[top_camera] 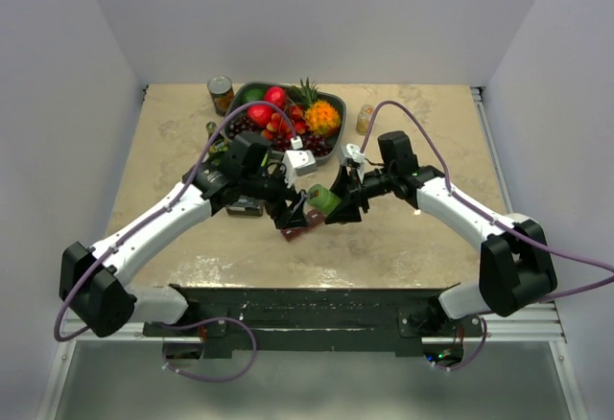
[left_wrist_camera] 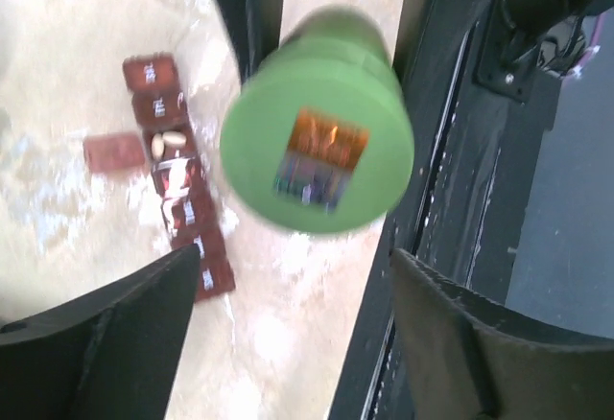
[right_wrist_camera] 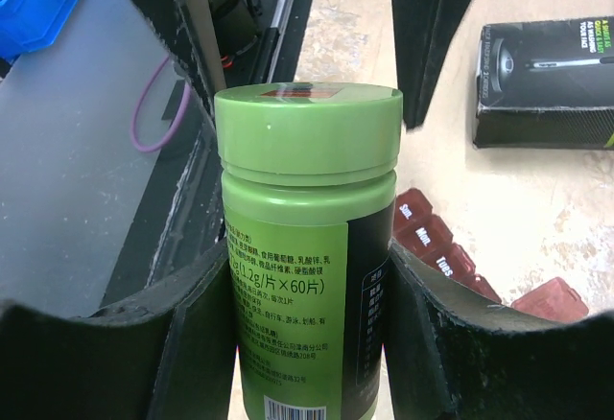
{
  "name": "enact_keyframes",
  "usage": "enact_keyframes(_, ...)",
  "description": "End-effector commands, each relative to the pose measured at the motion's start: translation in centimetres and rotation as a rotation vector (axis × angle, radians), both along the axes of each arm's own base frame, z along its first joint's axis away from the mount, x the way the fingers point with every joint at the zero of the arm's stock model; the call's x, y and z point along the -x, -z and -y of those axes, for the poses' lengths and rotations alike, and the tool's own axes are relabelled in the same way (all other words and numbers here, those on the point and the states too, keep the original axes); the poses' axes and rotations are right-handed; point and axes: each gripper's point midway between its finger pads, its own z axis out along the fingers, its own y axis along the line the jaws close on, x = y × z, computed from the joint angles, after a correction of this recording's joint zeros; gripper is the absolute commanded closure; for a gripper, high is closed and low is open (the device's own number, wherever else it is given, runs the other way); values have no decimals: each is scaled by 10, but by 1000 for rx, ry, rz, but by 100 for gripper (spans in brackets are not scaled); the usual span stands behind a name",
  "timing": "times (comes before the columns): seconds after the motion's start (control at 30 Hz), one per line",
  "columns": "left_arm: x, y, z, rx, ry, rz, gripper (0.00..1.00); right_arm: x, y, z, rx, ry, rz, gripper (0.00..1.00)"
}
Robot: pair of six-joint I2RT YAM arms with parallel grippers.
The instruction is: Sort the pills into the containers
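Two white oblong pills (left_wrist_camera: 168, 140) lie in one opened compartment of the long maroon plastic pill-organiser strip (left_wrist_camera: 182, 204) on the beige table (left_wrist_camera: 58, 36); only the left wrist view shows them. Left gripper (left_wrist_camera: 293, 267): fingers spread apart, clear of the green plastic pill bottle (right_wrist_camera: 305, 238). Right wrist view: right gripper (right_wrist_camera: 305, 286) clamped on that bottle, above the strip.

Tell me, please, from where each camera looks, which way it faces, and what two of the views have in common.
Top external: above and behind the bases, facing down on the table; both arms show in full.
Left wrist: on the left arm, facing down past the open left gripper at the green pill bottle, cap end-on, and the pill organiser.
Right wrist: on the right arm, facing along the right gripper, which clamps that bottle.
Shared: both wrist views show bottle and organiser.
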Motion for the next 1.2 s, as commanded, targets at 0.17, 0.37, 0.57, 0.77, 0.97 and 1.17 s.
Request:
enact_keyframes(0.17,17,-31,-30,85,-96,95,8,-5,-31,-3,-66,-25,128,100)
enact_keyframes(0.37,3,-66,-43,191,-268,190,1,-8,-28,-1,-36,-11,173,100)
enact_keyframes(0.57,-26,-98,-50,379,-584,93,1,-23,-21,10,69,55,302,100)
enact_keyframes(0.77,-35,-106,-23,516,-649,-171,1,-47,-19,24,177,184,423,100)
enact_keyframes(0.97,-50,-99,0,524,-671,-315,1,-50,-21,26,183,202,435,100)
enact_keyframes(1.17,-51,-88,21,477,-662,-338,2,-50,-22,25,178,202,437,100)
